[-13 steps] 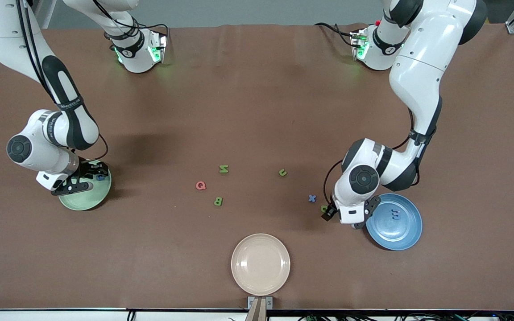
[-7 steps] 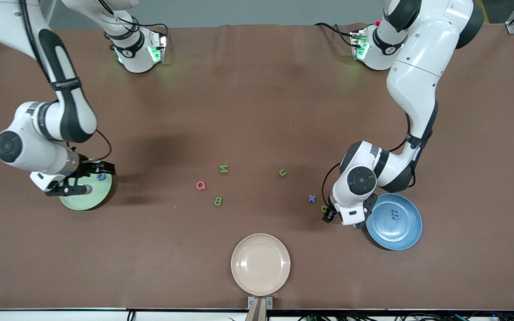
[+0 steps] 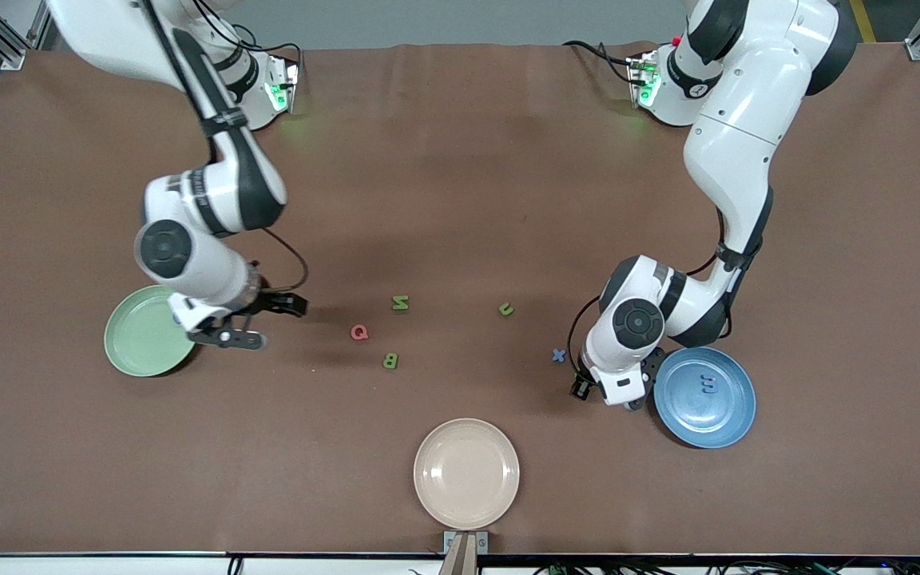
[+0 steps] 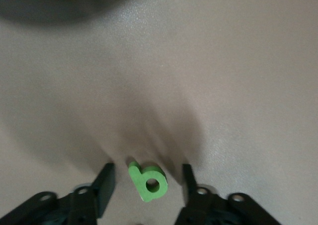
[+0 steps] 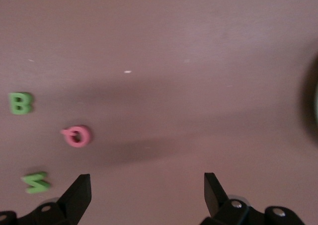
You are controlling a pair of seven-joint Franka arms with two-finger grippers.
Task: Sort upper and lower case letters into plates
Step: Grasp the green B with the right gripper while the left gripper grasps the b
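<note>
The small green letter (image 4: pixel 148 180) lies on the table (image 3: pixel 460 200) beside the blue plate (image 3: pixel 727 419), between the left gripper's (image 4: pixel 147 185) half-open fingers, untouched. It looks light and stiff; pinch its flat sides. The right gripper (image 5: pixel 146 190) hangs wide open, empty, near the green plate (image 3: pixel 136 343).

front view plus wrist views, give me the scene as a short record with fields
left tool: low over the table beside the blue plate, fingers either side of a small green letter, not yet touching
right tool: open, empty, between green plate and pink Q
loose letters: green N, green B, blue x
cream plate: empty
</note>
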